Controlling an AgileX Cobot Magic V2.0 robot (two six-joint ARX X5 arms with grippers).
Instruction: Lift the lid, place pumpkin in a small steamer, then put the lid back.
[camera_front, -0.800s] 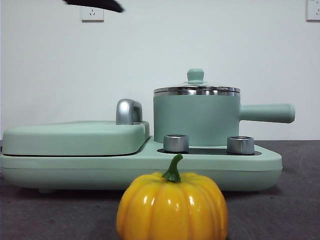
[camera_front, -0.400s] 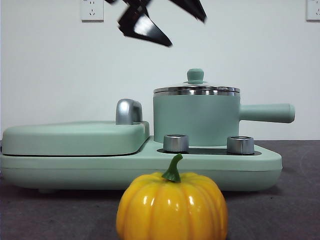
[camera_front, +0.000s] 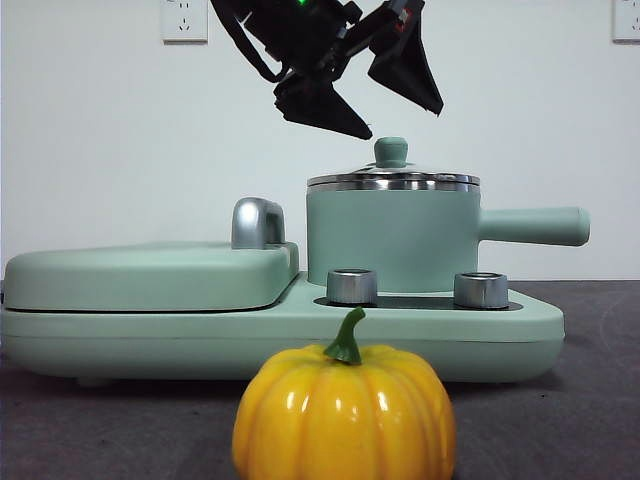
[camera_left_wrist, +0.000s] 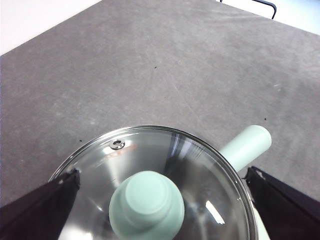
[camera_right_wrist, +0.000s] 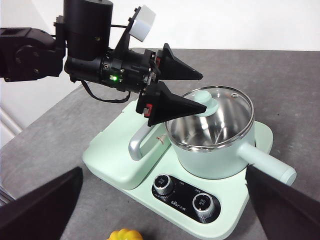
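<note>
The small steamer (camera_front: 392, 238) sits on the right half of the mint-green appliance base (camera_front: 280, 325), its long handle (camera_front: 533, 226) pointing right in the front view. The lid (camera_front: 393, 180) is seated on its steel rim; through the glass I see bare shiny steel inside and nothing in the pot. The pumpkin (camera_front: 344, 413) stands on the grey tabletop (camera_front: 580, 420) in front of the base, apart from it, stem up. My left hand (camera_front: 404, 118) hangs just above the lid's green knob (camera_left_wrist: 147, 209), tilted, jaws spread wide to either side of the knob and gripping nothing. My right hand (camera_right_wrist: 160, 210) is held high and back, well apart from the pot, jaws wide apart and empty.
</note>
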